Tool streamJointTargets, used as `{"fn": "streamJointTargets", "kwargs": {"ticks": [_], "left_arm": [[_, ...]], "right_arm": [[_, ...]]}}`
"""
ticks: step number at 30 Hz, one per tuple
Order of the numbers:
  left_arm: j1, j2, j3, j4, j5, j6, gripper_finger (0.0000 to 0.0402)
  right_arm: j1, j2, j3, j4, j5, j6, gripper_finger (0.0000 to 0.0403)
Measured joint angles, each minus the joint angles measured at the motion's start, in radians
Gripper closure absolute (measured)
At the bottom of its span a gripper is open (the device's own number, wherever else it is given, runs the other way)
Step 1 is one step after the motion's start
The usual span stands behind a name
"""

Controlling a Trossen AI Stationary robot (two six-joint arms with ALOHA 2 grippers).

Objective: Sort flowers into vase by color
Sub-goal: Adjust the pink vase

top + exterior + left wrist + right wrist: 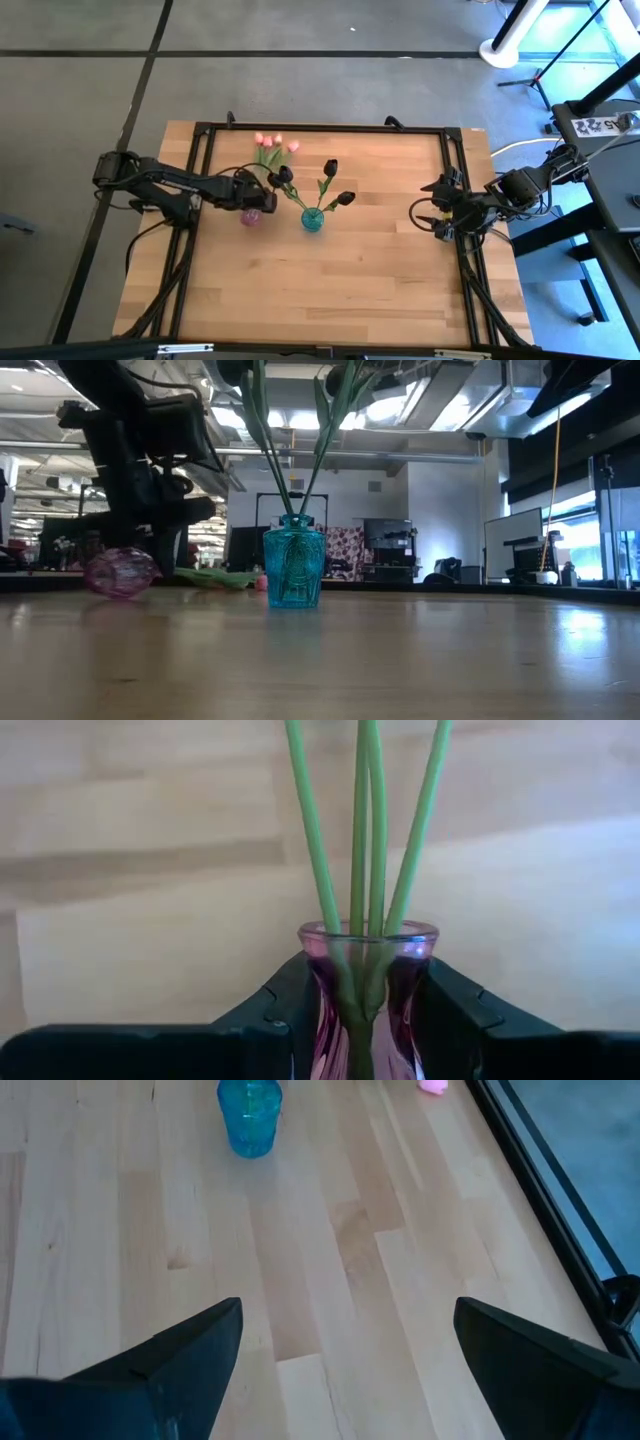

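A pink glass vase [250,215] is tipped over by the left of the table, low on the wood in the low view [120,572]. Its pink tulips [275,143] lie toward the far edge, their green stems [365,830] running out of its mouth. My left gripper [365,1020] is shut on this vase. A blue vase [312,219] stands upright at mid-table [293,565] and holds four dark tulips [331,166]. My right gripper [425,212] waits open near the table's right edge, far from the blue vase [249,1115]. My left gripper pinches the pink vase's narrow neck [365,990] just below the rim, one finger [285,1005] on each side. The fingers point down across the vase. The vase is tipped over, its round body on the table [120,590], with the stems nearly level.
A black frame [320,128] runs round the tabletop's far and side edges. The near half of the wooden table [320,290] is bare. One pink bud [432,1086] shows by the frame in the right wrist view. Room furniture stands beyond the far edge.
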Motion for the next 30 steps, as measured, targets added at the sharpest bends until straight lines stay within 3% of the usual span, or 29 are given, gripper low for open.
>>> {"fn": "streamJointTargets", "kwargs": {"ticks": [10,20,30], "left_arm": [[0.007,0.059,-0.001,0.153,-0.157,0.036,0.0284],[-0.229,0.064,-0.007,0.154,-0.487,-0.034,0.0285],[-0.437,0.063,-0.006,-0.042,-0.887,-0.379,0.0285]], "right_arm": [[0.0,0.0,0.0,-0.002,-0.016,0.013,0.004],[0.0,0.0,0.0,-0.001,-0.016,0.04,0.004],[0.0,0.0,0.0,0.04,-0.007,0.056,0.004]]}}
